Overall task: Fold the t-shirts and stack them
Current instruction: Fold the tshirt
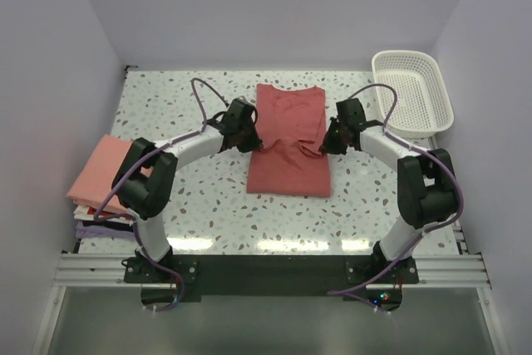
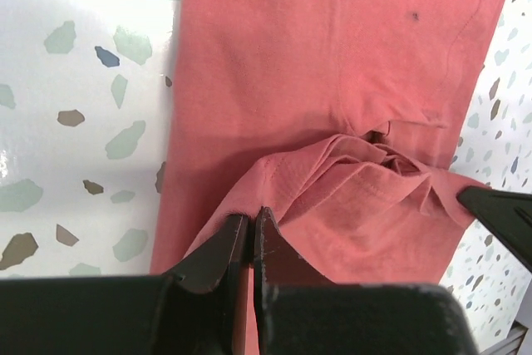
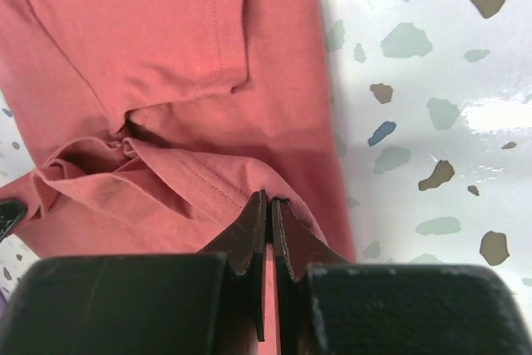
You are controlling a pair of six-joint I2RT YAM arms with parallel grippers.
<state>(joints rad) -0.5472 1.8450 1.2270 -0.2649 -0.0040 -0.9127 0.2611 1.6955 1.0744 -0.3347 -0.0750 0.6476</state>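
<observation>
My left gripper (image 2: 249,218) is closed on a fold of the red t-shirt (image 2: 332,81), and the cloth is pinched between its two fingers. My right gripper (image 3: 268,201) is closed in the same way on the opposite side of this fold. Between the two grippers the cloth rises in a wrinkled ridge. Beyond my fingertips the rest of the shirt lies flat on the speckled table (image 1: 208,205). Far to the outer side of my left gripper, a stack of folded t-shirts (image 1: 100,168) sits at the table edge, with a salmon-pink one on top. Beyond my right gripper, to its outer side, stands a white basket (image 1: 411,93).
</observation>
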